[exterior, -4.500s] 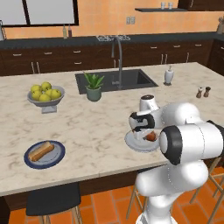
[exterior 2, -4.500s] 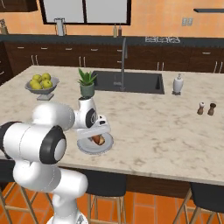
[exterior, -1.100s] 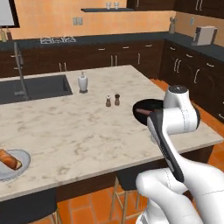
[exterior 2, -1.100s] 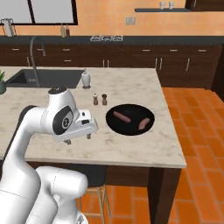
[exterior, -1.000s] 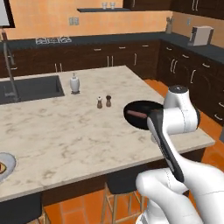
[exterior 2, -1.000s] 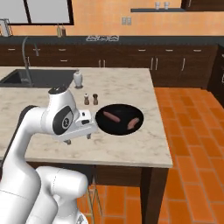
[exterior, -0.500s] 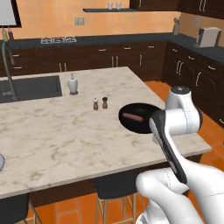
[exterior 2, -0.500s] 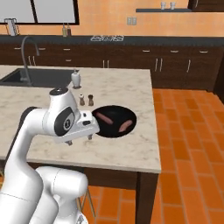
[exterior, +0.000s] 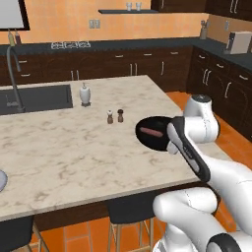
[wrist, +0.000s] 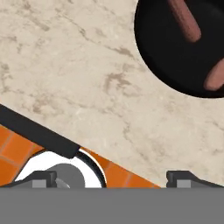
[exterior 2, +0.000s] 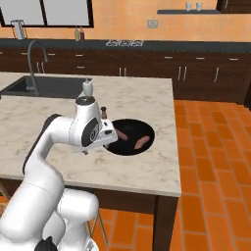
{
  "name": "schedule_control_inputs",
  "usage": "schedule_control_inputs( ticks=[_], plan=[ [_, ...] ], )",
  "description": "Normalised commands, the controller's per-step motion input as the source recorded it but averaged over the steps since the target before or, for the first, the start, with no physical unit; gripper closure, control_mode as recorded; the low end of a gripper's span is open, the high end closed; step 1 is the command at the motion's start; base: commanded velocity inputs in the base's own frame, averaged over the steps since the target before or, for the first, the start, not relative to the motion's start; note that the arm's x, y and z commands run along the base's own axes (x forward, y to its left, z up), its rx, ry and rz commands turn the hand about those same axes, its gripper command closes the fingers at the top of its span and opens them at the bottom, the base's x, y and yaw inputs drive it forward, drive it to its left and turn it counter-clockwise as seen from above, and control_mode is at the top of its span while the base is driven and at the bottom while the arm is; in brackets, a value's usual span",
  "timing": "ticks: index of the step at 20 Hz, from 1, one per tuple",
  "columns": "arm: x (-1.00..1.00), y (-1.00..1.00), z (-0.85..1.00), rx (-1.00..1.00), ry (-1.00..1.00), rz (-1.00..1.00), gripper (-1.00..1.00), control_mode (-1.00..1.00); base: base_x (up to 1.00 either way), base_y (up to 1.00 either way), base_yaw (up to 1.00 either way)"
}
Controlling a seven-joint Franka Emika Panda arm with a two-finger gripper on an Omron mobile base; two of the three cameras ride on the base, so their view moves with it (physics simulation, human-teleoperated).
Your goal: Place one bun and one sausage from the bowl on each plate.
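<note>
The black bowl (exterior: 153, 134) (exterior 2: 131, 138) sits on the marble island near its right end. Two sausages lie in it, one (exterior 2: 121, 135) on the left and one (exterior 2: 142, 142) on the right; the hand view shows them (wrist: 184, 19) (wrist: 214, 76) in the bowl (wrist: 175, 48) at its top right. Buns are out of view. A sliver of one plate (exterior: 1, 181) shows at the far left edge. My gripper (wrist: 112, 178) is open and empty, hovering over the counter's front edge just beside the bowl, with nothing between its fingertips (wrist: 41, 178).
Salt and pepper shakers (exterior: 114, 116) stand behind the bowl, a white soap bottle (exterior: 84, 93) and the sink (exterior: 34, 98) farther left. The island's right edge (exterior 2: 171, 147) drops to orange tile floor. A dark stool (wrist: 39, 133) stands under the front edge.
The base has driven right, so the whole scene slid left in both base views. The bowl now lies close beside my hand. The gripper stayed open.
</note>
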Motion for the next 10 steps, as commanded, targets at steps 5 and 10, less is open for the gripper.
schedule_control_inputs(
  ticks=[5,10],
  plan=[
    [1.00,0.11,-0.09,0.00,0.06,0.06,-1.00,-1.00,0.00,0.00,0.00],
    [1.00,0.00,-0.03,0.00,0.00,0.08,-1.00,-1.00,0.00,0.00,0.00]
  ],
)
